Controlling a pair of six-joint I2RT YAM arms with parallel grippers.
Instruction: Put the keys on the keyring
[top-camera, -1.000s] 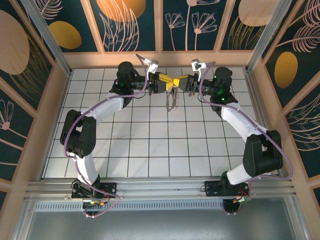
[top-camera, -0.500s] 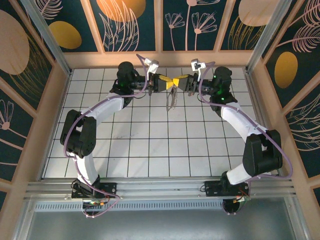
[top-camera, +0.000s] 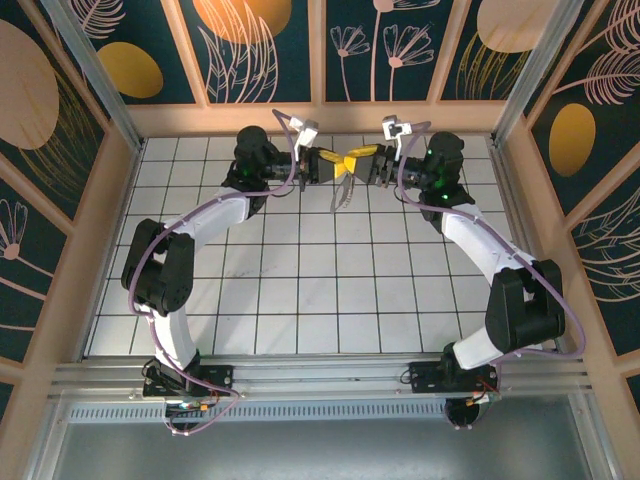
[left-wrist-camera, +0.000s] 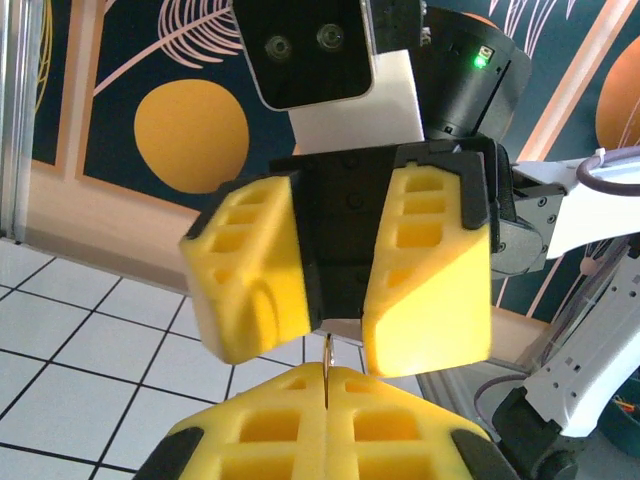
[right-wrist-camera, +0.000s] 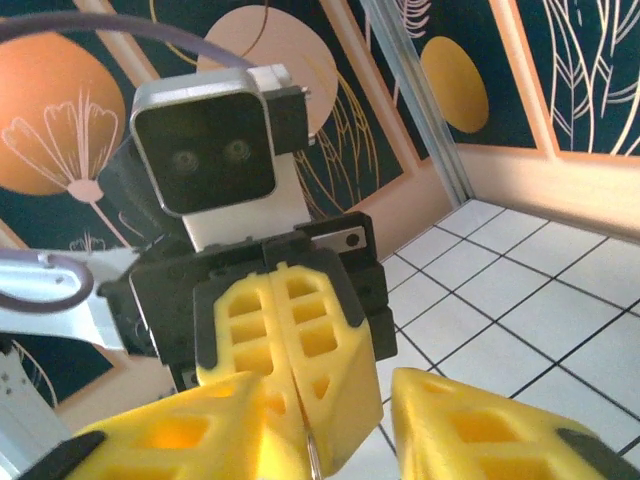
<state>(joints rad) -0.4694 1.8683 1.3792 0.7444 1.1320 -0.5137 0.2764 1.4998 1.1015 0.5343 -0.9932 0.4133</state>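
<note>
At 12 o'clock: left gripper (top-camera: 336, 164) pinched shut on keyring (top-camera: 340, 196), strap dangling; right gripper (top-camera: 357, 160) facing it, jaws partly apart, gripping nothing.

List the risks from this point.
1. The left tool pinches a thin metal edge while the keyring dangles above the table; it may slip and drop.
2. The right tool, its jaws apart, sits nose to nose with the left tool; advancing could bump them together and jar the grip.
</note>
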